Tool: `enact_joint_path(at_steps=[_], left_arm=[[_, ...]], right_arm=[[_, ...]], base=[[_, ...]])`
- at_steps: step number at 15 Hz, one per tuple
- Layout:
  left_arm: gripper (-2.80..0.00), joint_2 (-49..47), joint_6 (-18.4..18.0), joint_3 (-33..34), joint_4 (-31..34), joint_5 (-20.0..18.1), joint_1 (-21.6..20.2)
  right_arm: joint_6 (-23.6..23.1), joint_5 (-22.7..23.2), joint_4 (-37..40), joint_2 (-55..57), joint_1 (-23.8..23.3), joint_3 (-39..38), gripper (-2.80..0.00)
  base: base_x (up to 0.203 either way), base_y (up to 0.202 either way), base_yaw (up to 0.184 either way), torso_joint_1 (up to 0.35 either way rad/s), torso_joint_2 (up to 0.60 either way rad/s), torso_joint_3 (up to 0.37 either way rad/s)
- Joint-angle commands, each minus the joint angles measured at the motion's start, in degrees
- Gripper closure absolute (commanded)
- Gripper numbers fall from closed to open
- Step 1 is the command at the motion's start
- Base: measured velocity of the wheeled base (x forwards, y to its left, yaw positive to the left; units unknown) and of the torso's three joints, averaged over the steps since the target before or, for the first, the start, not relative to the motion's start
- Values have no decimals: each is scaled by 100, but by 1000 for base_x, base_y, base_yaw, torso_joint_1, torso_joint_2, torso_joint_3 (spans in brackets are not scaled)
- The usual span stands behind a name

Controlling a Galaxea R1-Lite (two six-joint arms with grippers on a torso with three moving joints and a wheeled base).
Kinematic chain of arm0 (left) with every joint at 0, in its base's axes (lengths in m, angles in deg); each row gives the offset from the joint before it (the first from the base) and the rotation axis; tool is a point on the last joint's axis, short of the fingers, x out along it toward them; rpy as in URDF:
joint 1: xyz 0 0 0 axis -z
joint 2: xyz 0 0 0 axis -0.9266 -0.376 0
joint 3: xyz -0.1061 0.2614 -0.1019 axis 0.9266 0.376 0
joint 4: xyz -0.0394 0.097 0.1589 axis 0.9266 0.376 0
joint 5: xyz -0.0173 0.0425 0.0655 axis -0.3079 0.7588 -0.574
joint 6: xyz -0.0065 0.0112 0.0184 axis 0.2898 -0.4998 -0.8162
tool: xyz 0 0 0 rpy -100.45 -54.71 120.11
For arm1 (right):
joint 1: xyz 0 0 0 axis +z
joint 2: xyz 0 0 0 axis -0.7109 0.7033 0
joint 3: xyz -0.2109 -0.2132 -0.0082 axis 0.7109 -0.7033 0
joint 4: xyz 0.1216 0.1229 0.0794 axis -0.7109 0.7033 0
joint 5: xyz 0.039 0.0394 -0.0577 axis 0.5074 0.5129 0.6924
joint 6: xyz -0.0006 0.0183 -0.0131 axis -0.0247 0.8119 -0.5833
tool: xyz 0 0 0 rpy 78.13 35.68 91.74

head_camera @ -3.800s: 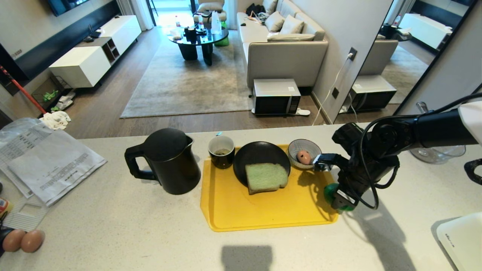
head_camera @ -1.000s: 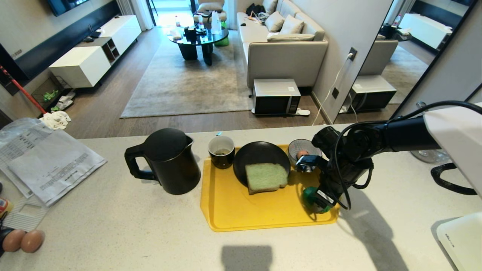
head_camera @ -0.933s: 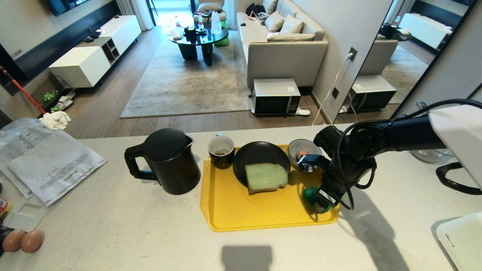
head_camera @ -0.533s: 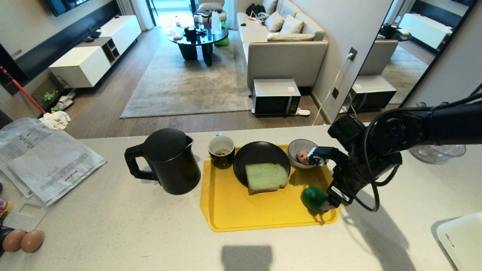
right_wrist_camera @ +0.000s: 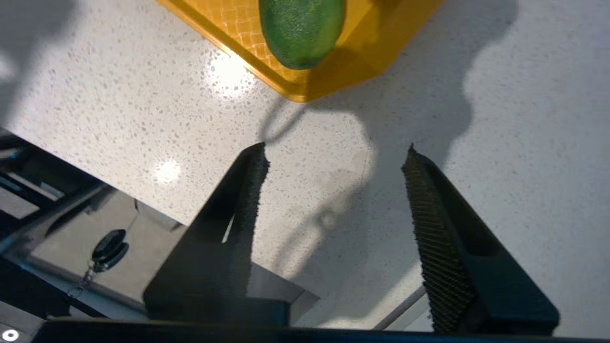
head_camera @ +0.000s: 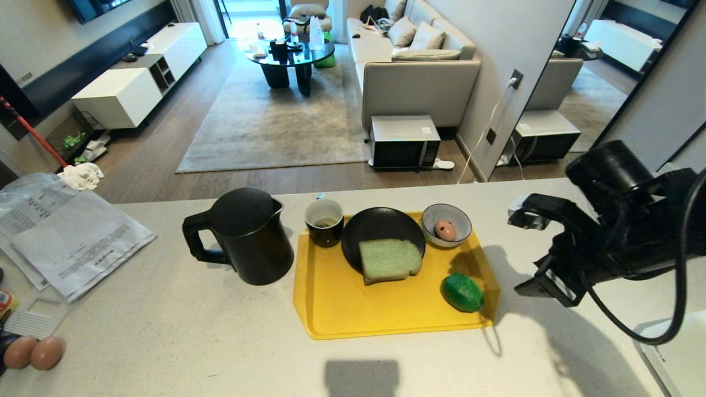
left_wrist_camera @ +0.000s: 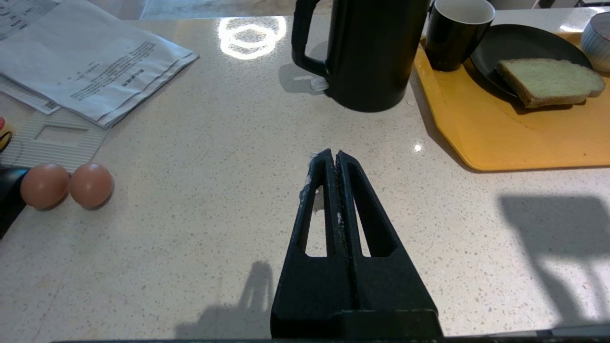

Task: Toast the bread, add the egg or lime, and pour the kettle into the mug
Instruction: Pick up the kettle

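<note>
**Helper:** Two jobs look done to you: the pale green square bread (head_camera: 389, 260) lies on the round black plate (head_camera: 380, 225), and the shiny dark green lime (head_camera: 463, 292) sits on the yellow plastic tray (head_camera: 353, 309).

**Operator:** And the claws?

**Helper:** Your right claw (right_wrist_camera: 333, 209) hangs released beside the tray, holding nothing. Your left claw (left_wrist_camera: 336, 164) is clenched over the desk (head_camera: 165, 331).

**Operator:** What's left?

**Helper:** Pour the tall black kettle (head_camera: 248, 234) into the small black mug (head_camera: 325, 221). The white papers (head_camera: 71, 231) have print too small to read.
</note>
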Motion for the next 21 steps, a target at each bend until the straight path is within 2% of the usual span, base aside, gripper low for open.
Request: enact_joint_path(at_steps=[1, 7, 12, 14, 18, 21], left_arm=[[0, 13, 3, 79, -3, 0, -2], [0, 13, 3, 79, -3, 0, -2], [0, 13, 3, 79, -3, 0, -2], [0, 13, 3, 79, -3, 0, -2], [0, 13, 3, 79, -3, 0, -2], [0, 13, 3, 79, -3, 0, -2]], right_arm=[[285, 0, -29, -823, -162, -156, 0], [1657, -114, -46, -2186, -616, -325, 0], [2137, -186, -229, -3898, -1117, -1067, 0], [2300, -293, -734, -4718, -1254, -1727, 0], [2374, -776, -2387, -6274, -1510, -3029, 0], [1921, -1116, -3939, -7208, -1629, -4179, 0]], base=[[0, 0, 0, 0, 0, 0], [0, 0, 0, 0, 0, 0], [0, 0, 0, 0, 0, 0], [0, 0, 0, 0, 0, 0], [0, 0, 0, 0, 0, 0], [0, 0, 0, 0, 0, 0]])
